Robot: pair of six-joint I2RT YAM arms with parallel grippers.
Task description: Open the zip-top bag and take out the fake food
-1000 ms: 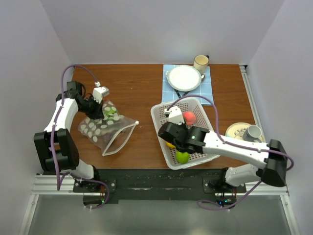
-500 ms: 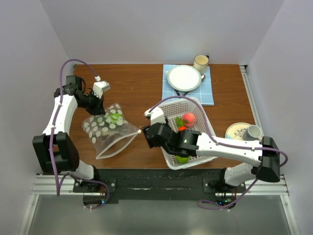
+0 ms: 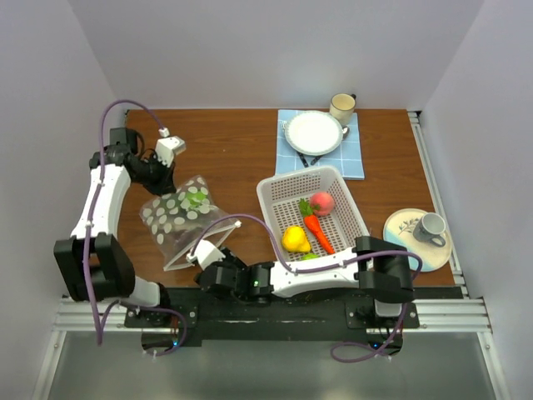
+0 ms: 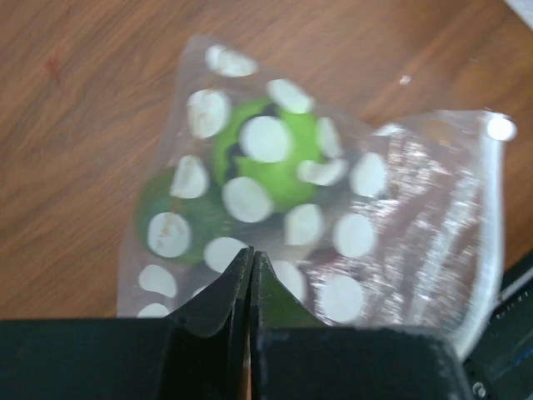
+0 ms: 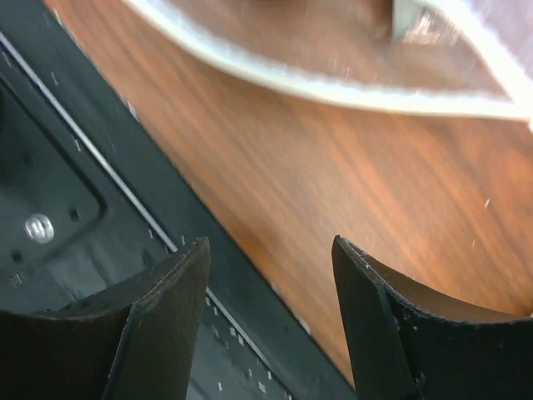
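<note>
The zip-top bag (image 3: 177, 218), clear with white dots, lies tilted at the table's left, its open mouth (image 3: 202, 247) toward the near edge. My left gripper (image 3: 166, 183) is shut above its far closed end. In the left wrist view the jaws (image 4: 251, 254) meet over the film, and green fake food (image 4: 265, 162) shows inside. My right gripper (image 3: 202, 267) stands open low at the near edge just below the mouth. Its fingers (image 5: 166, 283) are empty, and the bag's rim (image 5: 333, 83) is ahead. A pear (image 3: 294, 239), carrot (image 3: 319, 232), peach (image 3: 322, 202) and green piece (image 3: 306, 257) lie in the basket.
The white perforated basket (image 3: 279, 187) stands right of centre. A white plate (image 3: 314, 132) on a blue cloth and a mug (image 3: 342, 106) are at the back. A saucer with a grey cup (image 3: 423, 226) sits at the right edge. The black mounting rail (image 5: 75, 192) borders the table's near edge.
The right arm swung from over the basket leftward along the near edge to the bag's mouth, and its jaws widened. The left gripper rose slightly.
</note>
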